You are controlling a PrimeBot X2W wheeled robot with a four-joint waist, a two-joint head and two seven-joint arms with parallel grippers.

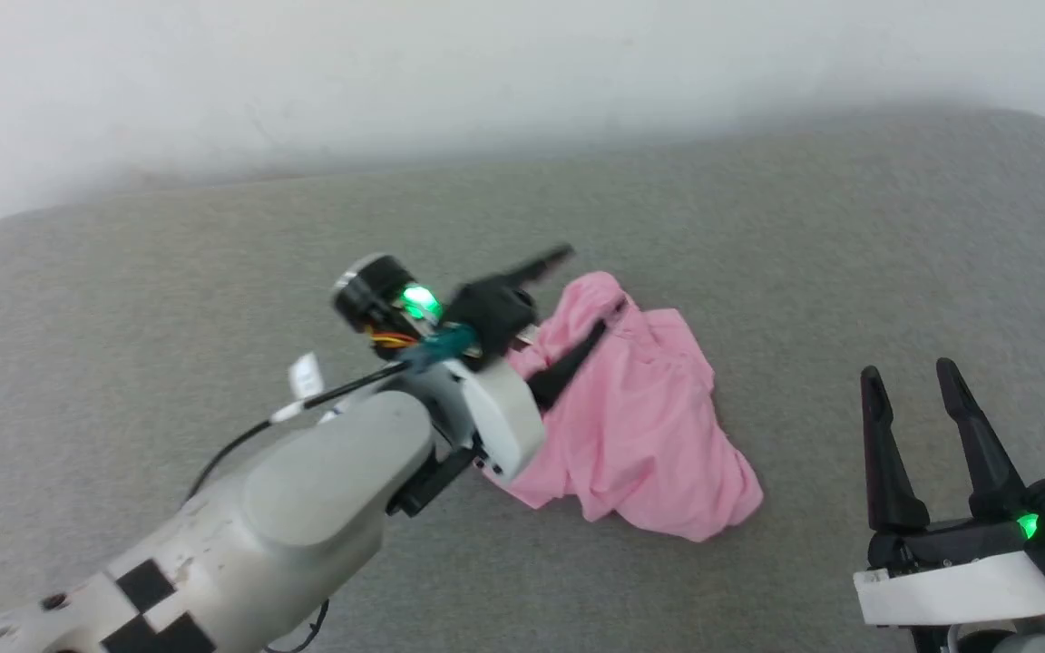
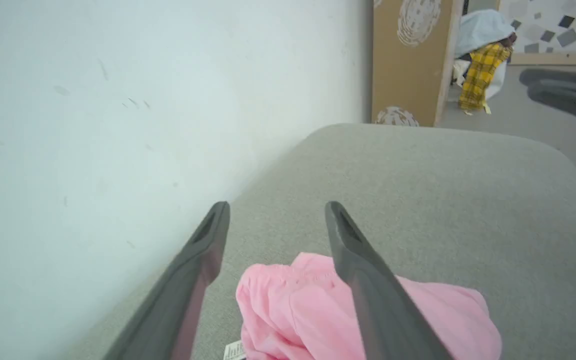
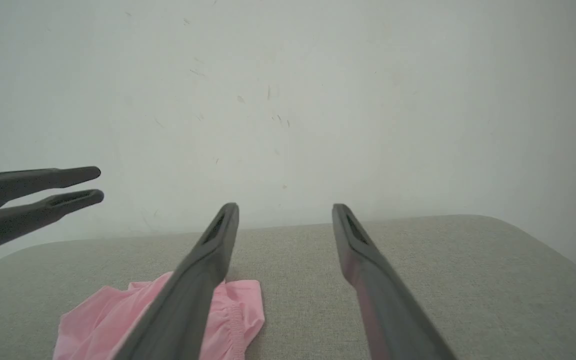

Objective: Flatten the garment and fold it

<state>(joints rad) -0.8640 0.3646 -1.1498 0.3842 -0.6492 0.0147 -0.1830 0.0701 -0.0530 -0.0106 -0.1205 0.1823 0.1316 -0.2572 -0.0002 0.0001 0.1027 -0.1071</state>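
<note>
The garment (image 1: pixel 640 426) is a crumpled pink heap in the middle of the grey cushion (image 1: pixel 758 236). My left gripper (image 1: pixel 590 283) hovers over the heap's far left end, open, with nothing between its fingers. In the left wrist view the garment (image 2: pixel 293 310) lies below the spread left gripper (image 2: pixel 276 206), and a small white tag (image 2: pixel 233 350) shows at its edge. My right gripper (image 1: pixel 908 370) stands open at the lower right, apart from the cloth. The right wrist view has the right gripper (image 3: pixel 285 206) wide apart, the garment (image 3: pixel 98 320) low on the left and the left gripper (image 3: pixel 97 184) raised above it.
A pale wall (image 1: pixel 486 82) runs right behind the cushion. In the left wrist view a brown cardboard panel (image 2: pixel 408 60) and a pile of cloth with a yellow plaid piece (image 2: pixel 478 70) stand on the floor beyond the cushion's end. Bare cushion surface (image 1: pixel 849 272) lies right of the garment.
</note>
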